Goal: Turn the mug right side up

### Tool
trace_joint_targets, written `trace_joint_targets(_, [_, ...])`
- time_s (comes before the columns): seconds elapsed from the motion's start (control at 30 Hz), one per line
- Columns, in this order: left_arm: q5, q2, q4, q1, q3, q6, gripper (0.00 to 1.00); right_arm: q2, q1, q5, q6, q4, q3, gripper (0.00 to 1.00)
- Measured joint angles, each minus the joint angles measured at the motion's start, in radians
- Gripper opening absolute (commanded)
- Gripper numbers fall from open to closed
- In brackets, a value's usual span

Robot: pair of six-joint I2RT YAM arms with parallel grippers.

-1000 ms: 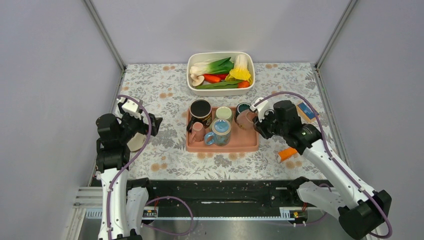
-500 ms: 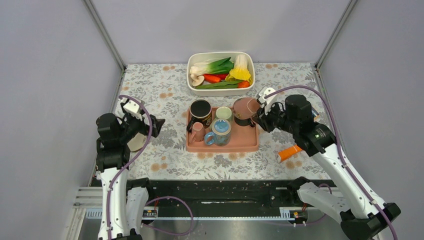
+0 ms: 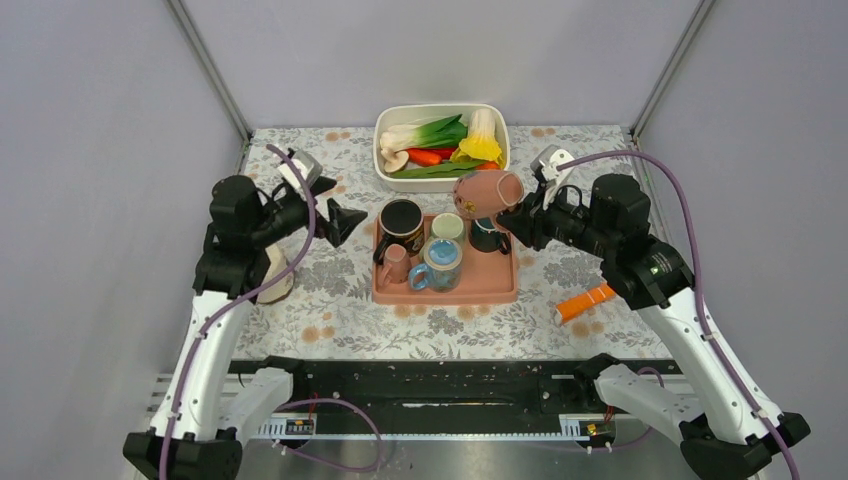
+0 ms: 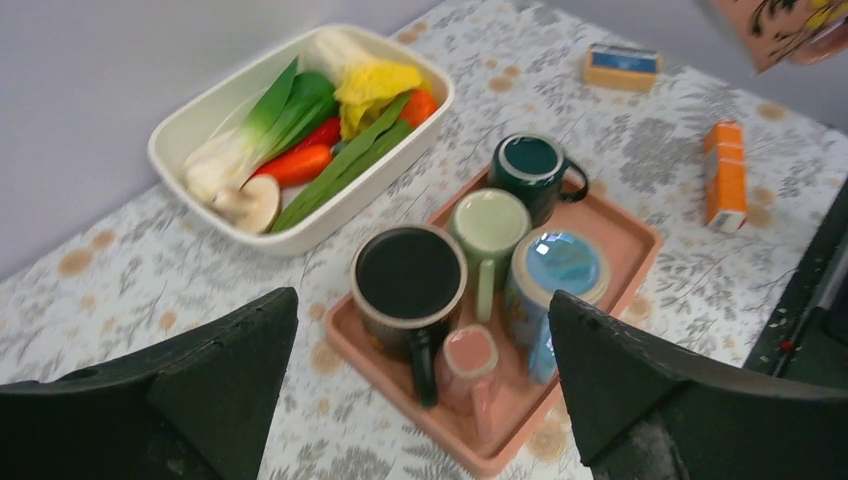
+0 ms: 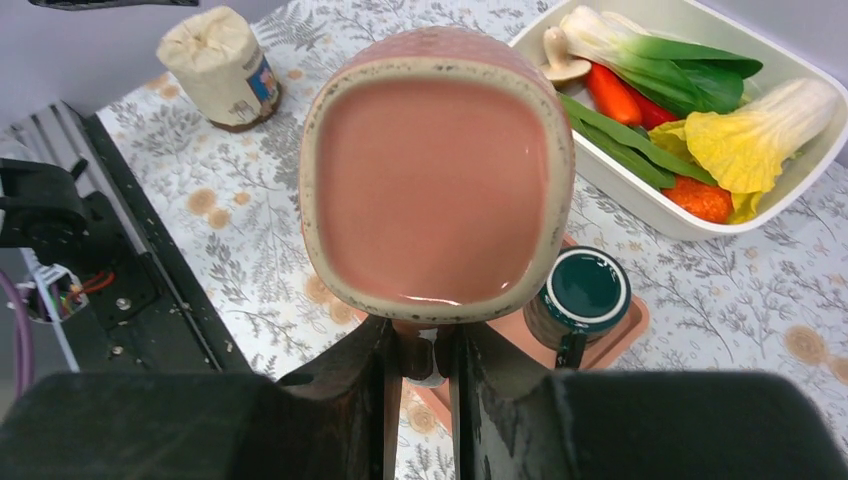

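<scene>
Top external view: the right gripper (image 3: 512, 212) is pinched tight on the pink mug (image 3: 488, 193), holding it in the air, tipped on its side, over the far right corner of the tray (image 3: 455, 288). The left gripper (image 3: 335, 213) hangs left of the tray, fingers spread wide.

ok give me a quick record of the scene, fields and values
held item: pink mug, in the air over the tray, tilted on its side
right pincer: shut on the pink mug
left pincer: open, empty, left of the tray
tray: holds black mug, green cup, dark teal mug, blue mug, small pink cup
task state: mug not yet set upright
</scene>
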Motion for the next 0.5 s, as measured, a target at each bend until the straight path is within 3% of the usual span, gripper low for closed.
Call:
trace_joint_targets(0.3, [0.020,0.252,0.162,-0.256,0.190,-0.202,0.99,0.037,-0.015,-0.050,0.113,0.054,0.090,0.00])
trace_joint_targets(0.4, [0.075,0.312,0.262,-0.307,0.177,-0.318,0.99,0.043,-0.036,-0.066,0.175,0.088,0.106,0.00])
trace_joint_targets(0.5, [0.143,0.335,0.484,-0.338,0.076,-0.495,0.99,0.052,-0.075,-0.089,0.272,0.141,0.107,0.00])
